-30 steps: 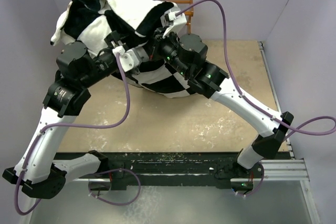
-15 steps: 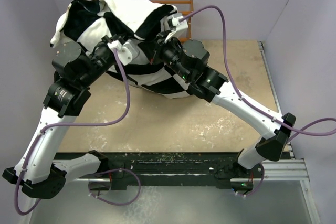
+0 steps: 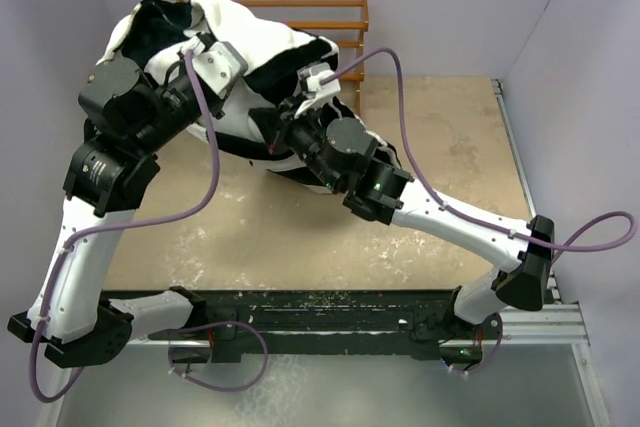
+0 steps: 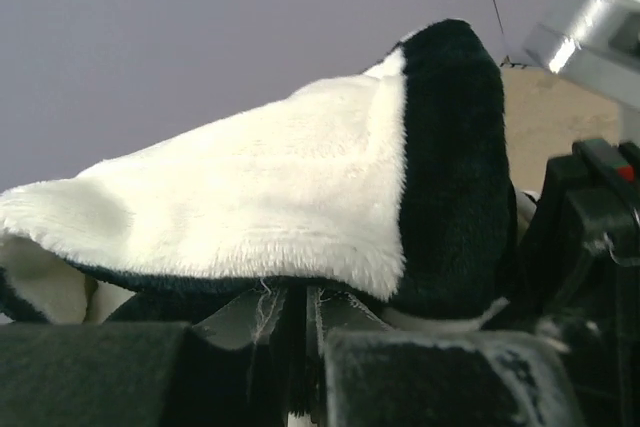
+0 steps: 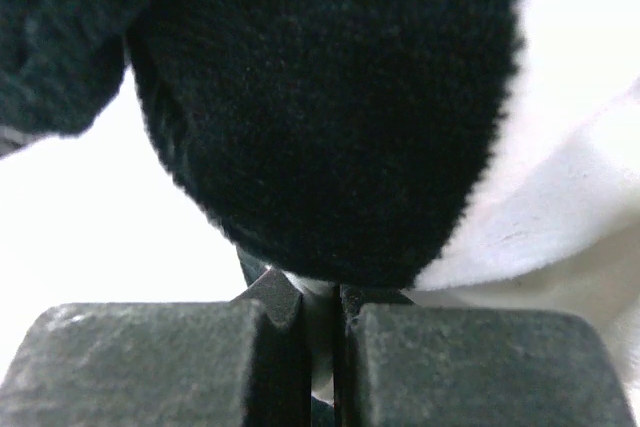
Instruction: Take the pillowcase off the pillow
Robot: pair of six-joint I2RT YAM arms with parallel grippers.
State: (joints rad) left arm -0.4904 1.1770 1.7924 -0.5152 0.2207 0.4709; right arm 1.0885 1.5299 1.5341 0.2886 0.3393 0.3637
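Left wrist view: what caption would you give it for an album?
Left gripper pinching a fleecy black-and-white fold of the pillowcase.

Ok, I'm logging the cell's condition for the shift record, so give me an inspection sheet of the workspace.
surface: tan tabletop, scuffed with white marks
job's things: pillowcase bunched at back left; pillow cannot be told apart from the white lining
clutter: nothing seen
end effectors: left end effector shut on pillowcase; right end effector shut on pillowcase
cables: purple cables loop free from both wrists
surroundings: wooden rack behind the fabric; plain walls
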